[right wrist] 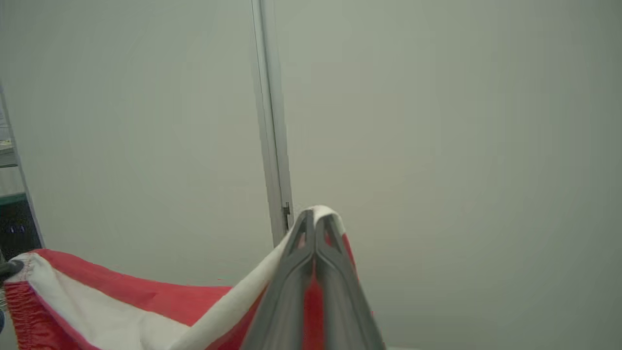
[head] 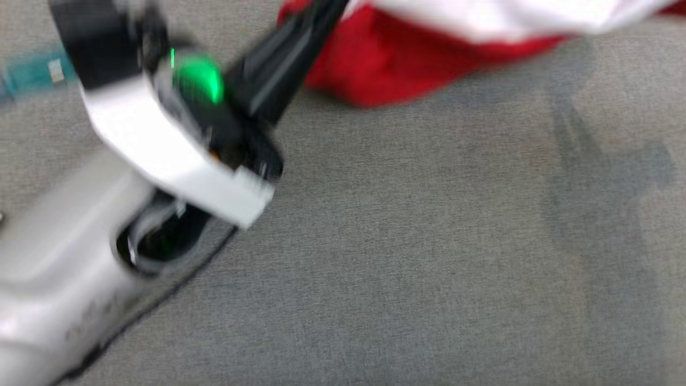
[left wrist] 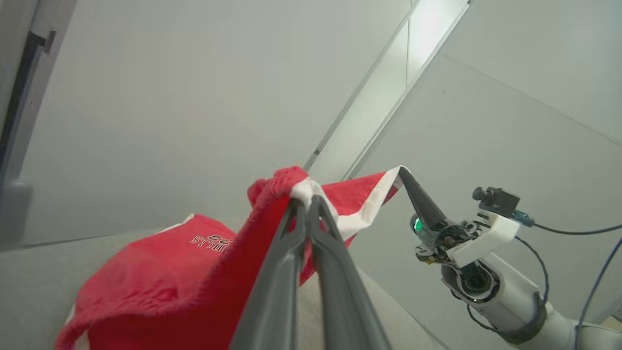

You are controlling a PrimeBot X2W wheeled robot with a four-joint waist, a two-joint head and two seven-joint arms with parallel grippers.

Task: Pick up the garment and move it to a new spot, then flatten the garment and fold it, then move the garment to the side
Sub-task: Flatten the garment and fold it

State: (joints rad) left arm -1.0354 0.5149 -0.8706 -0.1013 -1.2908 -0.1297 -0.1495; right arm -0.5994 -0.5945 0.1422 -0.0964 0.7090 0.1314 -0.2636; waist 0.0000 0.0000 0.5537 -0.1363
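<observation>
The garment (head: 407, 59) is red with a white band, and the blurred head view has it at the top edge above the grey cloth surface. My left gripper (head: 313, 21) reaches up and right into its red edge. From the left wrist, the left gripper (left wrist: 306, 197) is shut on a bunched red and white fold of the garment (left wrist: 160, 272), which carries small white lettering and hangs down to the surface. My right gripper (left wrist: 403, 172) pinches the white band a short way off. From the right wrist, the right gripper (right wrist: 316, 216) is shut on the garment (right wrist: 121, 301), stretched between both grippers.
The grey fabric surface (head: 429, 241) spreads wide below and right of the garment. A blurred teal object (head: 32, 72) lies at the far left. A pale wall with a vertical seam (right wrist: 272, 146) stands behind, and a dark shelf (right wrist: 12, 218) sits at its left.
</observation>
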